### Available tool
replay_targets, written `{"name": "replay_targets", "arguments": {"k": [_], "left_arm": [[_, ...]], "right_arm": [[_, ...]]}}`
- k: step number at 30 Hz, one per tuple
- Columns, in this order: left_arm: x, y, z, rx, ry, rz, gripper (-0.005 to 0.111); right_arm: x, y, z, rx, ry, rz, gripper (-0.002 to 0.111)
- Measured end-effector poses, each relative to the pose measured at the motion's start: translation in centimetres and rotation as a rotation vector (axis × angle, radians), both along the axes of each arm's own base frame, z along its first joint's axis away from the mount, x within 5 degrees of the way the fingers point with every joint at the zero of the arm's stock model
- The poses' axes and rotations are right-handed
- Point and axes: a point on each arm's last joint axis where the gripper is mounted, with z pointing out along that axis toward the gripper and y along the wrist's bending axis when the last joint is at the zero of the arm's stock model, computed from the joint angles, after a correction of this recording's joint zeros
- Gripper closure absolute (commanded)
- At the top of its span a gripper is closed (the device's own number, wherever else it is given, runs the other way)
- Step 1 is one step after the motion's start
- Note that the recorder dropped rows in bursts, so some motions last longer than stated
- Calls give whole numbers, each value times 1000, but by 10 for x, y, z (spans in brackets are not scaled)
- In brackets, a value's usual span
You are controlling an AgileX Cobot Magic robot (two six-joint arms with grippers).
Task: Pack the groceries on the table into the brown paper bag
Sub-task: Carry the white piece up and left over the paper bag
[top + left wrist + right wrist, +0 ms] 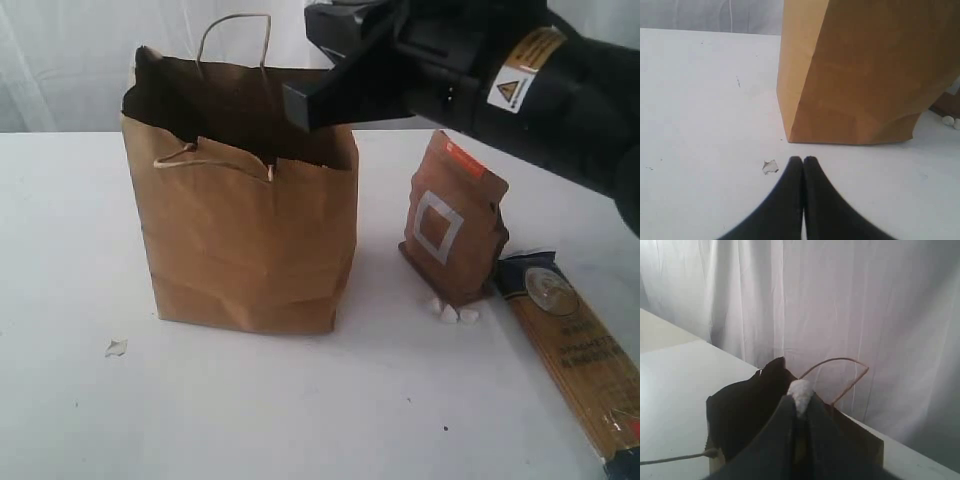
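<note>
One bag (250,230), one pouch (455,225), one spaghetti pack (580,355).

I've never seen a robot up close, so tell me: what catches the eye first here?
The tall brown paper bag standing open, with the black right tool hovering over its torn rim, pinching a small white bit. In the exterior view, right of the bag, a brown pouch stands and a spaghetti pack lies flat.

- Soft, even light floods the white counter (300,400), washing it almost flat.
- Faint shadow beside the brown paper bag (250,240); its mouth goes black.
- Right tool (300,105) looms dark, soft-edged; left tool (803,162) blurs up close.
- Slight grain throughout.
</note>
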Motion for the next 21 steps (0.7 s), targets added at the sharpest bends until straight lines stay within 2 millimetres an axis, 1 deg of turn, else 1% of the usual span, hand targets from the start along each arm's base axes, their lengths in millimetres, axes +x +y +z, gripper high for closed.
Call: {"name": "replay_targets", "arguments": {"k": [4,12,21], "left_arm": [[0,0,0,0,0,0,107],[0,0,0,0,0,0,107],[0,0,0,0,0,0,107]], "right_arm": [[2,5,-4,-12,-3,28,108],[11,18,-2,-14,14,77,108],[21,34,-4,-37,108,129,108]]}}
